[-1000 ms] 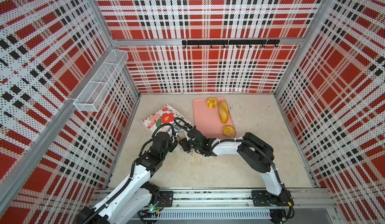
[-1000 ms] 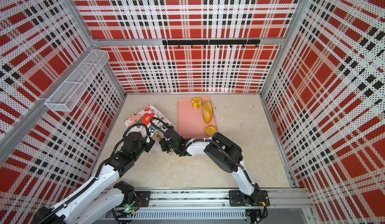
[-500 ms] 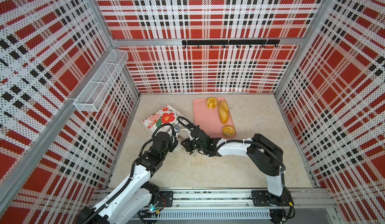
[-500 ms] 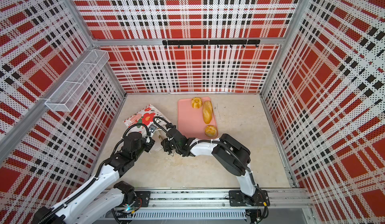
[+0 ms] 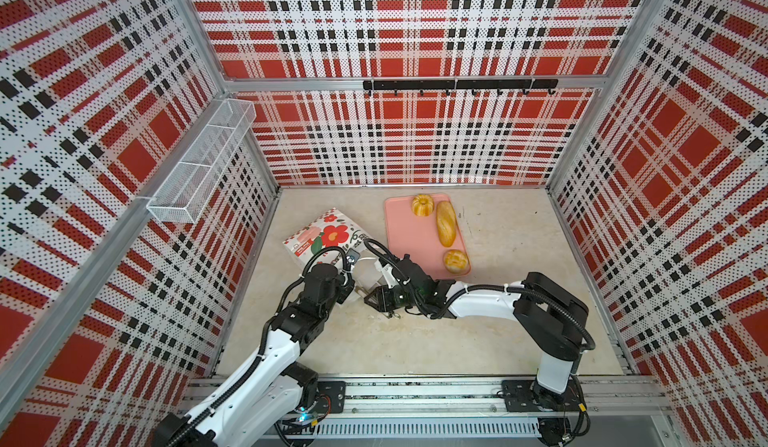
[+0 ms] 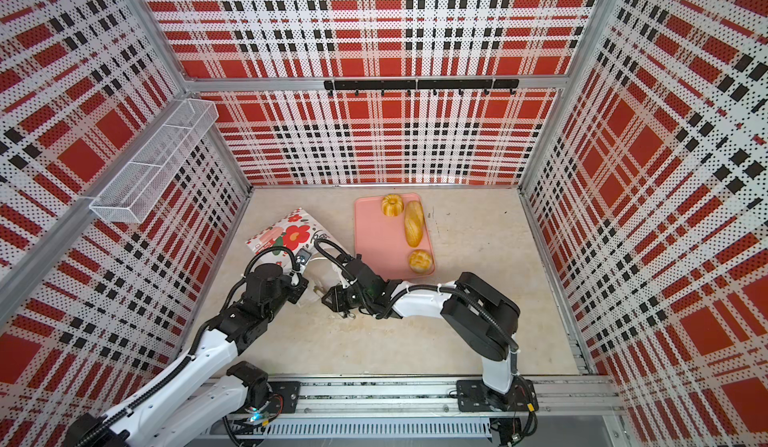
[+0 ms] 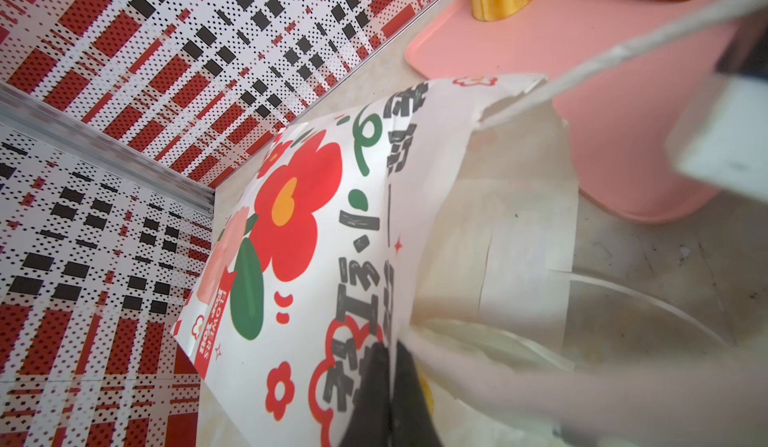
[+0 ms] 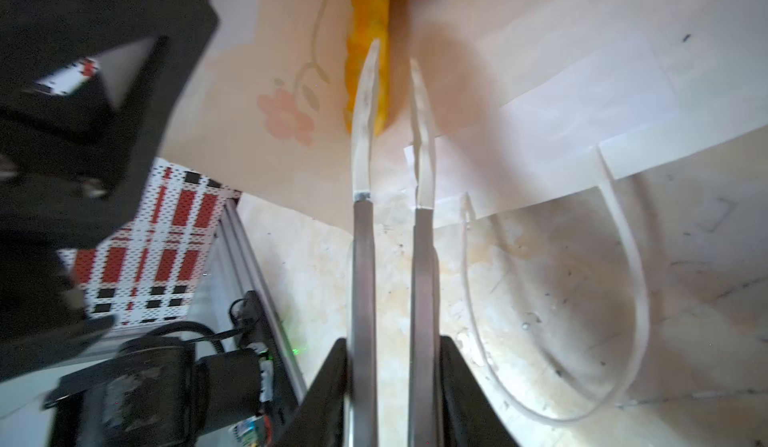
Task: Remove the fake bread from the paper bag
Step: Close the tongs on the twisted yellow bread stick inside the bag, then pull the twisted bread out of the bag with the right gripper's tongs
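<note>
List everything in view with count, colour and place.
tray: one, pink, mid table
fluted ring: one, golden, tray's far end
long loaf: one, golden, tray's right side
round bun: one, golden, tray's near corner
paper bag: one, white with red flowers, lying left of tray
yellow roll: at least one, yellow-white, inside the bag's mouth
wire basket: one, white, left wall
hook rail: one, black, back wall
left pincer: black, shut on the bag's rim
right pincer: silver, open, at the bag's mouth

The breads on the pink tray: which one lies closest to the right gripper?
The round bun at the tray's near end, toward the arms, is closest to the right gripper. The long loaf and the fluted ring lie farther back.
</note>
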Robot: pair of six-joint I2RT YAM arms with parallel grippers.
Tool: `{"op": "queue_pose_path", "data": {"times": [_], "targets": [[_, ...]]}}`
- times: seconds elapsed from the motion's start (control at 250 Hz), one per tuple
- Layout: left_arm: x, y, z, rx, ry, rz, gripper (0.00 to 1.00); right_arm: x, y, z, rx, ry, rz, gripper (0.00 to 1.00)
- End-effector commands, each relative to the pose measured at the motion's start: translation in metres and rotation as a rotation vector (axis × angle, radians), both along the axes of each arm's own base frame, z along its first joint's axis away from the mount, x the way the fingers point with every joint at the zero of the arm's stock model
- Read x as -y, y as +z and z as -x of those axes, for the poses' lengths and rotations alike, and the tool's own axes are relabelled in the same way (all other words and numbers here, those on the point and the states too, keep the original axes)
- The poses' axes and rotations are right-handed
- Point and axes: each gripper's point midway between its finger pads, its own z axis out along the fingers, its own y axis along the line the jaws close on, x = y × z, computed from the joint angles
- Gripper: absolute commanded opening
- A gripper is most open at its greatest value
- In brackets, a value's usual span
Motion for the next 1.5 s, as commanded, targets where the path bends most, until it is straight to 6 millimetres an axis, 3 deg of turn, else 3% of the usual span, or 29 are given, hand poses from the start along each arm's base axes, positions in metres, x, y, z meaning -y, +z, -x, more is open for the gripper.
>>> {"op": "queue_pose_path", "data": {"times": [0.0,0.324,0.944,1.225,1.337,1.501], "targets": [[0.005,0.008,0.001,0.025,-0.016,0.026,0.00,-0.011,0.036,0.006,-0.002,0.043,-0.136,0.40],[0.005,0.007,0.002,0.022,-0.016,0.021,0.00,-0.022,0.032,0.003,-0.042,0.052,-0.120,0.45],[0.008,0.003,0.004,0.015,-0.034,0.015,0.00,-0.013,0.010,-0.011,-0.053,0.004,0.036,0.50],[0.014,-0.001,0.005,0.001,-0.056,0.000,0.00,-0.053,0.031,-0.013,-0.121,0.083,-0.202,0.48],[0.016,-0.005,0.007,-0.009,-0.069,-0.023,0.00,-0.061,0.023,-0.016,-0.177,0.071,-0.214,0.46],[0.016,-0.013,0.007,-0.025,-0.084,-0.067,0.00,-0.057,0.010,-0.017,-0.212,0.046,-0.167,0.42]]}}
